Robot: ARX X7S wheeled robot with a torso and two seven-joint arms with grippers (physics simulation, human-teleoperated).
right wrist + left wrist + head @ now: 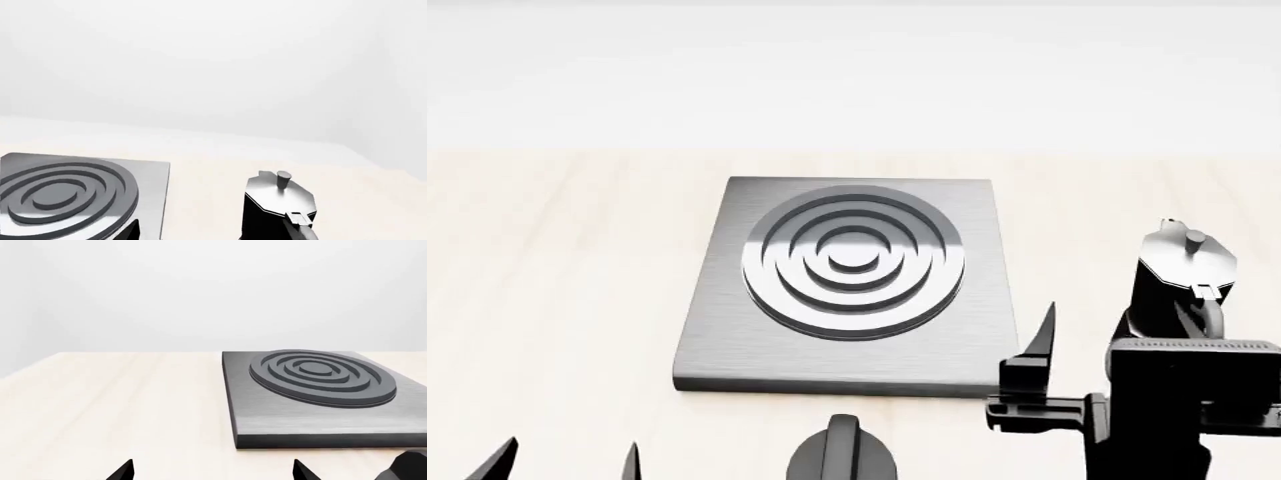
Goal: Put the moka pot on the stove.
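The right gripper's [1108, 345] fingers stand released, just short of the moka pot [1182, 280], which stands upright on the counter [561, 300] right of the stove [851, 285]. Left gripper [567, 460], also released, sits well apart; the right arm is nearer.

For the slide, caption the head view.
Glossy black moka pot stands right of the brushed grey stove plate, off it, with the right gripper nearby.
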